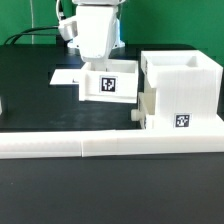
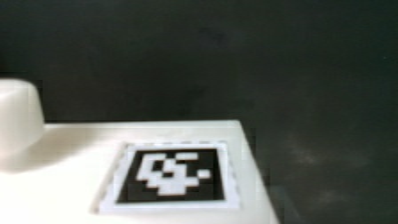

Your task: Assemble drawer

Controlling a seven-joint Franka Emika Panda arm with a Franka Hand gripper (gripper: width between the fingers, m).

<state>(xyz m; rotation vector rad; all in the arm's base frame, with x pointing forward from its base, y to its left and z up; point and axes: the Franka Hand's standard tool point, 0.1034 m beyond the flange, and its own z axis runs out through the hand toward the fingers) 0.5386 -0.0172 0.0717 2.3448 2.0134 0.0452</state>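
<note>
Black cloth covers the desk [image 1: 30, 95], and behind it, along the top of the exterior frame, runs a strip of green with some cabling at the upper left. At the upper middle of that frame the arm's white wrist comes down, and the gripper [image 1: 100, 68] sits right over a small open-top tray [image 1: 106, 84] of the drawer, tag facing the camera. I cannot make out the fingers themselves; the wrist housing and the tray wall hide them, so whether they are spread or pinched on the wall I cannot tell. At the right of the frame stands the big boxy housing [image 1: 180, 92], open at the top, tag low on its front, with a second, smaller piece [image 1: 143, 112] showing at its lower left side. Tray and housing stand near each other but apart. A long white border rail [image 1: 100, 147] crosses the lower part of the frame, and a flat white marker board [image 1: 66, 77] lies just left of the tray.

The wrist view shows a white surface with a tag [image 2: 175, 175] in the lower middle, blurred, and dark cloth above it.

To my eye the step is carrying this tray into the housing. Doing it well means a firm, centred hold on the wall, keeping the tray level and squared to the housing's opening, and sliding it in slowly so that neither side catches an edge. Any tilt would likely jam it.
</note>
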